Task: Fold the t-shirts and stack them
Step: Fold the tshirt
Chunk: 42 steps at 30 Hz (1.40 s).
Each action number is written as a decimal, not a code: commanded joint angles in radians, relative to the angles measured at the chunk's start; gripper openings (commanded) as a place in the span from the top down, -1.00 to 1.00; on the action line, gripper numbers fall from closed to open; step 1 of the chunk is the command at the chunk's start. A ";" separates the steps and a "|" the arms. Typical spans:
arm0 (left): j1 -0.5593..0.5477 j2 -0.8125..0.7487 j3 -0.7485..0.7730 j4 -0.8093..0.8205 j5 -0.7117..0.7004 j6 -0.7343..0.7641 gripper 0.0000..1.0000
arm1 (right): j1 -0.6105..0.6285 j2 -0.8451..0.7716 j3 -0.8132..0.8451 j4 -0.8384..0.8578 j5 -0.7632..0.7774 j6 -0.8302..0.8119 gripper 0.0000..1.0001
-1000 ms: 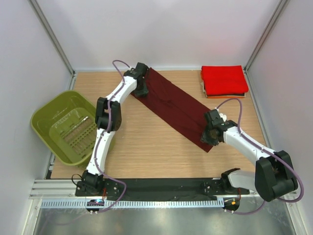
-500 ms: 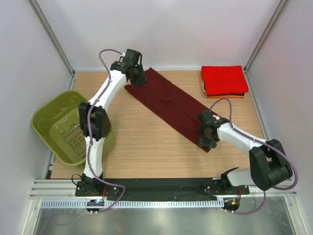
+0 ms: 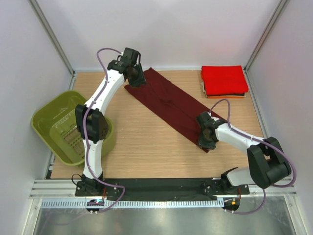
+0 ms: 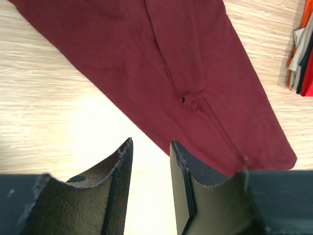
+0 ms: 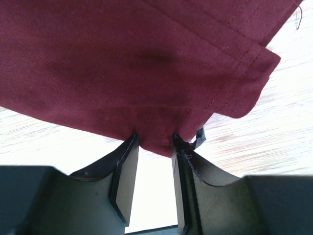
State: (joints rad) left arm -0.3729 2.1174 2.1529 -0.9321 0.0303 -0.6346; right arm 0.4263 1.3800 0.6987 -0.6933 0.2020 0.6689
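Note:
A dark maroon t-shirt [image 3: 172,106], folded into a long strip, lies slanted across the table from back left to front right. My left gripper [image 3: 137,78] is above its far end. In the left wrist view the gripper [image 4: 150,145] is open over bare wood, with the shirt [image 4: 186,73] just ahead. My right gripper [image 3: 206,139] is at the near end. It is open [image 5: 155,139], and the shirt's hem [image 5: 161,142] dips loosely between its tips. A stack of folded t-shirts [image 3: 224,80], bright red on top, sits at the back right.
An olive-green basket [image 3: 54,104] stands at the left edge beside the left arm. The stack's orange and dark edges [image 4: 304,54] show at the right of the left wrist view. White walls close in the back and both sides.
The left gripper has let go of the shirt's far end, lifted well above the table and opened. The right gripper has barely moved at the near end.

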 commanded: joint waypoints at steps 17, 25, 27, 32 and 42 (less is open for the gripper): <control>0.003 -0.090 0.002 -0.060 -0.135 0.078 0.23 | 0.474 -0.064 -0.104 0.090 -0.089 0.503 0.21; 0.002 -0.024 -0.018 -0.010 -0.099 0.052 0.23 | 0.571 -0.065 0.149 -0.072 -0.043 0.437 0.14; 0.000 0.010 0.017 -0.017 -0.083 0.050 0.24 | 0.548 -0.065 0.253 -0.109 -0.010 0.387 0.12; -0.014 0.082 0.047 -0.022 -0.076 0.050 0.24 | 0.347 -0.012 0.347 -0.151 -0.001 0.141 0.11; -0.037 0.234 0.081 -0.027 -0.125 -0.007 0.27 | 0.051 0.286 0.452 -0.031 0.053 -0.135 0.13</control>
State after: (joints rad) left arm -0.4011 2.3215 2.1975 -0.9806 -0.0719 -0.6064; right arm 0.4873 1.6173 1.1084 -0.7593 0.2031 0.6392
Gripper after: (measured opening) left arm 0.371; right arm 0.439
